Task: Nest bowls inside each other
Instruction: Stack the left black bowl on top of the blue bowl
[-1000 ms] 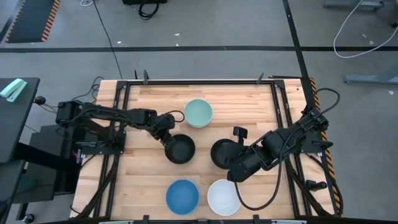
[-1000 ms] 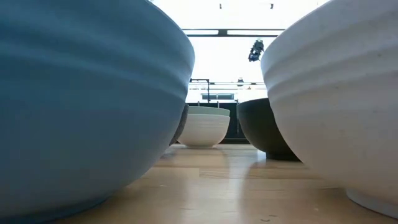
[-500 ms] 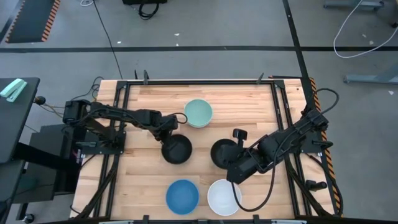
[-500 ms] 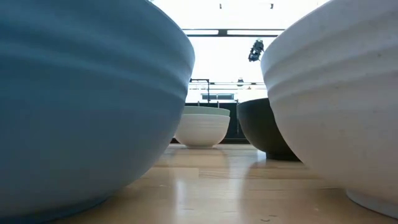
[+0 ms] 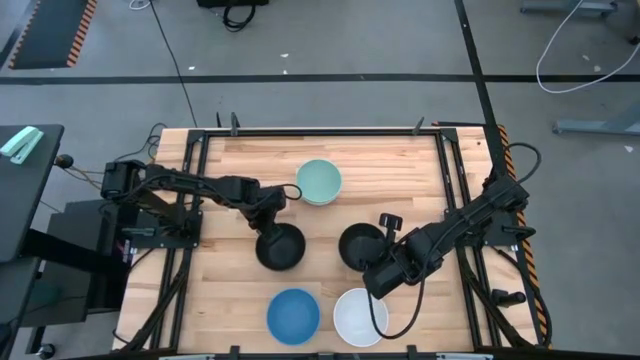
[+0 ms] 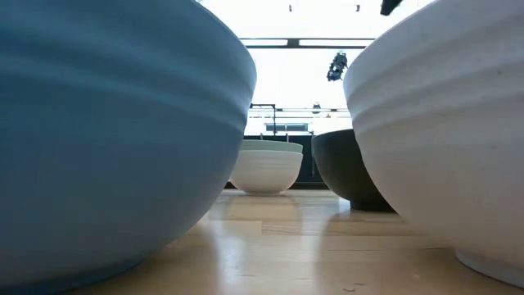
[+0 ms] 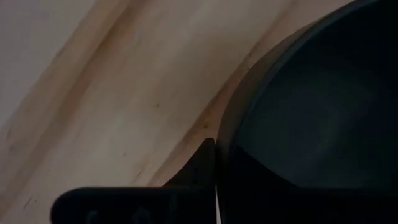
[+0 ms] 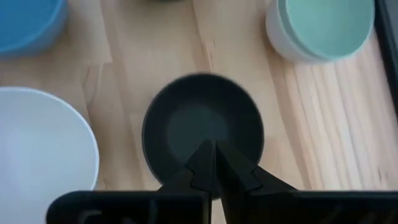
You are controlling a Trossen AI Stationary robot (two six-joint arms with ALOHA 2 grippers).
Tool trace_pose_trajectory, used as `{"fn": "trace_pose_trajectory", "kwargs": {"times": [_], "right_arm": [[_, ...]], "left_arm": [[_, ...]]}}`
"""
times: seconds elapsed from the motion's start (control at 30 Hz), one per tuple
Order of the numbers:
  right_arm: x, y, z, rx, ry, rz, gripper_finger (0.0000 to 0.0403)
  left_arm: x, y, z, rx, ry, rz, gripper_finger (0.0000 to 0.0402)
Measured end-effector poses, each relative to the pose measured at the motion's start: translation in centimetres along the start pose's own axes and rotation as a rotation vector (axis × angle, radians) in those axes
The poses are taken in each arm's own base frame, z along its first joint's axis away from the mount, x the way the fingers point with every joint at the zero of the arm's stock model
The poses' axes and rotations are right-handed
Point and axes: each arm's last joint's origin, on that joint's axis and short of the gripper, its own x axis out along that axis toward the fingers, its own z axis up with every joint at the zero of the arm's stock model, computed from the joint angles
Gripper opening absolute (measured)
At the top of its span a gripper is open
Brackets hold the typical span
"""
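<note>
Two black bowls stand mid-table. My left gripper (image 5: 268, 216) (image 7: 217, 149) is shut on the left black bowl (image 5: 281, 248). My right gripper (image 5: 380, 256) (image 8: 211, 148) is shut, and its fingertips stand over the inside of the right black bowl (image 5: 359, 245) (image 8: 202, 124). The mint green bowl (image 5: 319, 181) (image 8: 326, 25) sits nested in a white bowl (image 6: 264, 170) near the far edge. The blue bowl (image 5: 293, 315) (image 6: 106, 139) and the second white bowl (image 5: 359, 317) (image 6: 442, 123) rest on their bases by the near edge. My left gripper grips the left black bowl by the far-left part of its rim (image 7: 229, 134). One finger (image 7: 202, 167) is outside the wall, and the other is lost in the dark inside. It comes slanting down from the table's left. Whether the bowl is off the table I cannot tell. My right gripper holds its shut fingers over the right black bowl's inside; whether they touch it I cannot tell.
The wooden table (image 5: 240, 160) has black rails along its left and right sides. Bare wood lies in the far corners and between the two black bowls. The white bowl by the near edge is close under my right arm.
My left gripper has moved a little toward the table's left and near edge, taking the left black bowl with it, away from the mint green bowl. My right arm has shifted slightly toward the near edge, and a dark part of it now shows at the top of the low view.
</note>
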Motion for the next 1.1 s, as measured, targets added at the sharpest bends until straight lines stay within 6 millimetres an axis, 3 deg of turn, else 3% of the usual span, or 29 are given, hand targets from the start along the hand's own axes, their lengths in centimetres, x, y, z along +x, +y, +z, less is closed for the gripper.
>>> {"fn": "trace_pose_trajectory", "kwargs": {"times": [0.3,0.57,0.77,0.93,1.1], "right_arm": [[1.6,0.3,-1.0,0.005,0.057,-0.020,0.0022],[1.8,0.3,-1.1,0.004,0.059,-0.021,0.0022],[1.8,0.3,-1.2,0.007,0.060,-0.022,0.0022],[1.8,0.3,-1.2,0.009,0.062,-0.019,0.0022],[1.8,0.3,-1.2,0.009,0.062,-0.019,0.0022]], "left_arm": [[-0.6,-1.1,-0.2,0.026,0.039,-0.032,0.0011],[-4.9,-5.6,0.6,0.117,-0.010,-0.040,0.0011],[-7.5,-9.3,-1.0,0.163,-0.033,-0.030,0.0011],[-7.6,-11.4,-3.6,0.197,-0.045,-0.007,0.0011],[-5.5,-13.2,-5.6,0.233,-0.017,0.032,0.0011]]}}
